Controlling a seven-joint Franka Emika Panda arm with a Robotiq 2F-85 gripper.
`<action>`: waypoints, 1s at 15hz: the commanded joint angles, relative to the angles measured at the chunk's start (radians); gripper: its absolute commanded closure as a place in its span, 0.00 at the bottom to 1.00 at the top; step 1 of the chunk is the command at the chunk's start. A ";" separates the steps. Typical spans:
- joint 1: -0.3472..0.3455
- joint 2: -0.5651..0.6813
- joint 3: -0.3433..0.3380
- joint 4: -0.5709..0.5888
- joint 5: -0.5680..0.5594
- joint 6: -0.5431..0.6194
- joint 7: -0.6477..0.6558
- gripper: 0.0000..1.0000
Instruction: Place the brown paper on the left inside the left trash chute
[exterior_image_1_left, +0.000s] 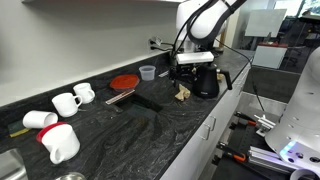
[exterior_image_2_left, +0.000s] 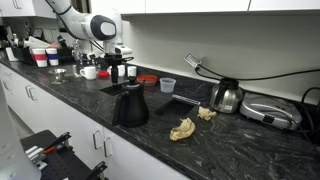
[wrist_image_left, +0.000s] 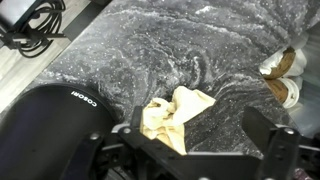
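Tool wide open and empty, three brown papers, one black kettle.

White jointed arm, black jaws

Seen in the wrist view, clock set on the brown paper: hemmed in at eight o'clock by the black kettle, just beside it, contact not certain. Free over bare countertop from eleven through one o'clock. Barred at two o'clock by white cups with brown sleeves, well apart. Cluttered far out at ten o'clock by cables. Overhung by the gripper, jaws wide apart, with a passable gap toward the finger at four o'clock. In an exterior view, crowded past the kettle by a red plate, a clear cup and white mugs; roomy along the countertop's near edge
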 joint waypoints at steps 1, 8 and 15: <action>0.008 0.093 -0.023 0.060 0.027 0.039 0.118 0.00; 0.023 0.092 -0.037 0.055 0.012 0.034 0.112 0.00; 0.013 0.209 -0.079 0.102 -0.030 0.071 0.264 0.00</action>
